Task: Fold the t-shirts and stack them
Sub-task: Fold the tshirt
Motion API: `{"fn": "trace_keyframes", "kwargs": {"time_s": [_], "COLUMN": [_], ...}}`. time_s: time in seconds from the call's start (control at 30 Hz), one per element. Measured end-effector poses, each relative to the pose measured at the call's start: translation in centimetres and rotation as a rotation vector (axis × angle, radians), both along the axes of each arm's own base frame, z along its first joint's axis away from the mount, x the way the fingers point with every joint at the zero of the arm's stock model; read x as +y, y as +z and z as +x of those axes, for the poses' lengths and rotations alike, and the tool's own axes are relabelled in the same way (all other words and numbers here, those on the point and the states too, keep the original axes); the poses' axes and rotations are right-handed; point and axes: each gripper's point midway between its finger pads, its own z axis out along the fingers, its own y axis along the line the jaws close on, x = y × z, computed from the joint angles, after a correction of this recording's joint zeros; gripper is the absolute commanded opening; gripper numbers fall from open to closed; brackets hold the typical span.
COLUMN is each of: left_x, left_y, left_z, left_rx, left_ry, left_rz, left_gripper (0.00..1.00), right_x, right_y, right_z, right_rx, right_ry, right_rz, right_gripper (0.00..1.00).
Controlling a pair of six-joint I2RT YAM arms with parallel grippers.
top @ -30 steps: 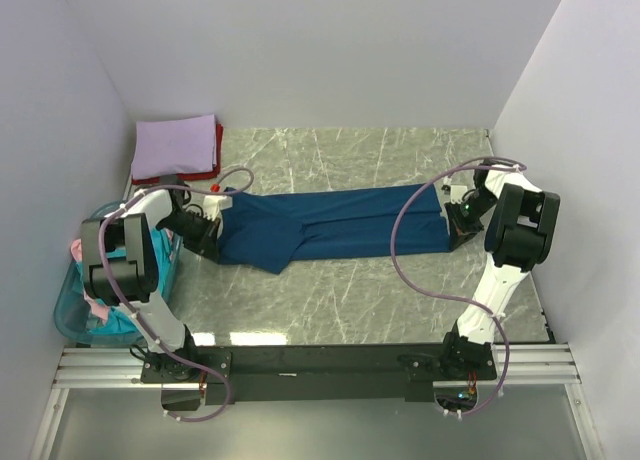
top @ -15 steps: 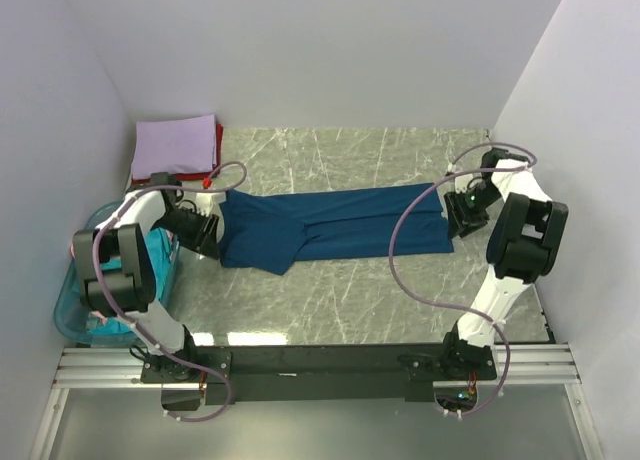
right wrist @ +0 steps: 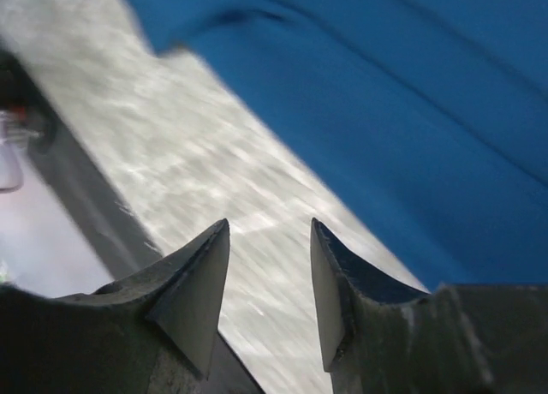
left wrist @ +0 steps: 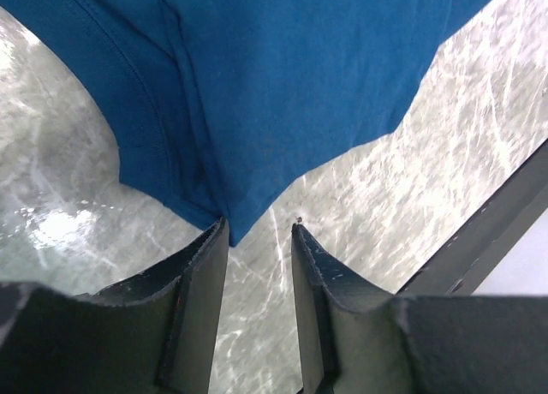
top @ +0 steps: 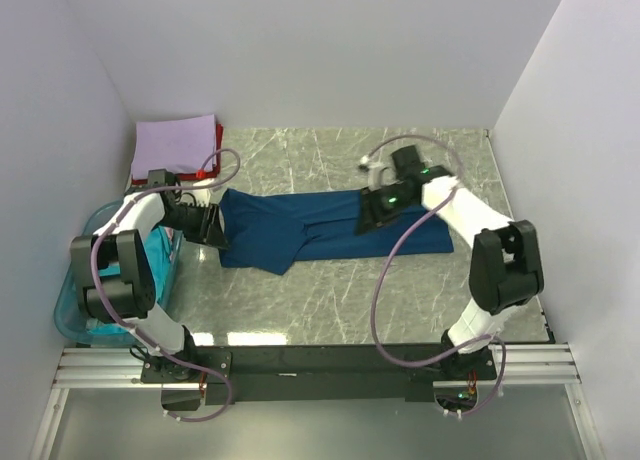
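Observation:
A dark blue t-shirt (top: 320,225), folded into a long band, lies flat across the middle of the table. My left gripper (top: 213,226) stands open at its left end. In the left wrist view the gripper (left wrist: 259,228) has only bare table between its fingers, and a corner of the blue shirt (left wrist: 282,77) just reaches one fingertip (left wrist: 218,235). My right gripper (top: 377,206) hovers open over the right half of the shirt. Its wrist view shows the gripper (right wrist: 270,224) empty above blurred table, with the blue cloth (right wrist: 411,111) to the upper right. A folded lavender t-shirt (top: 176,144) rests on a red one (top: 219,138) at the back left.
A translucent blue basket (top: 72,310) with teal cloth (top: 162,260) inside stands at the left edge, under my left arm. Walls close in the table on the left, back and right. A dark rail (top: 330,358) runs along the near edge.
Both grippers were shut at the ends of the blue shirt and have opened and let go. The right arm has swung left over the shirt. The left gripper has barely moved.

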Motion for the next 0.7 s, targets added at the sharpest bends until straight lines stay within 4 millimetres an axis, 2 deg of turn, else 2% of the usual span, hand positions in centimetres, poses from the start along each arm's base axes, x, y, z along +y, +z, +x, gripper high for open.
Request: {"fn": "trace_keyframes", "kwargs": {"time_s": [0.17,0.4,0.47,0.53,0.7], "left_x": [-0.3,-0.5,-0.5,-0.5,-0.3], "left_y": [-0.9,-1.3,-1.5,-1.7,-1.6], "left_z": [0.0,0.0,-0.2,-0.3,-0.4], "left_rx": [0.042,0.057,0.064,0.072,0.067], "left_ry": [0.024,0.032,0.032,0.032,0.036], "left_rz": [-0.009,0.014,0.026,0.031,0.047], "left_gripper": [0.39,0.4,0.4,0.4,0.4], "right_x": [7.9,17.4,19.2,20.3,21.4], "right_y": [-1.6,-2.5,-3.1,-4.6,-7.6], "right_z": [-3.4,-7.7,-8.5,-8.5,-8.7], "right_rx": [0.048,0.007,0.005,0.009,0.029], "right_ry": [0.05,0.1,0.094,0.05,-0.036], "right_rz": [0.095,0.125,0.125,0.099,0.029], "right_gripper": [0.59,0.61,0.61,0.6,0.59]}}
